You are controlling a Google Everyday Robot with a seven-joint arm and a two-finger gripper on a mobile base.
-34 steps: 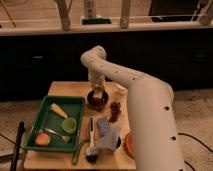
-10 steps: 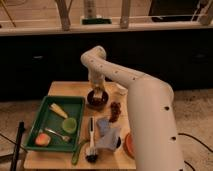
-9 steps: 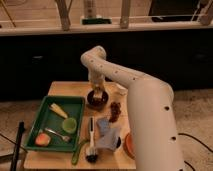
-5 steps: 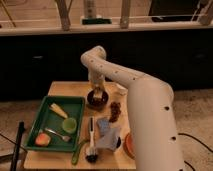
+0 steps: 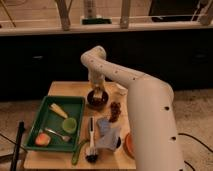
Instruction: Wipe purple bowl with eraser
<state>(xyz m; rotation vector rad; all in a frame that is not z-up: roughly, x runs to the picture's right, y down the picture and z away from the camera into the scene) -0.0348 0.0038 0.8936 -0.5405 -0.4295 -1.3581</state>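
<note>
The purple bowl (image 5: 96,100), small and dark, stands on the wooden table (image 5: 67,89) just right of the green tray. My gripper (image 5: 97,93) reaches straight down into the bowl from the white arm (image 5: 115,75). A small pale block, the eraser (image 5: 97,94), shows at its tip inside the bowl, and the gripper is shut on it. The bowl's far rim is hidden behind the gripper.
A green tray (image 5: 44,105) on the left holds a pale yellow wedge (image 5: 58,110), a light-green bowl (image 5: 69,124), an orange item (image 5: 42,139) and a utensil. A dark cluster (image 5: 115,111), a blue-grey cloth (image 5: 107,135), a black brush (image 5: 91,145) and an orange bowl (image 5: 128,145) lie in front.
</note>
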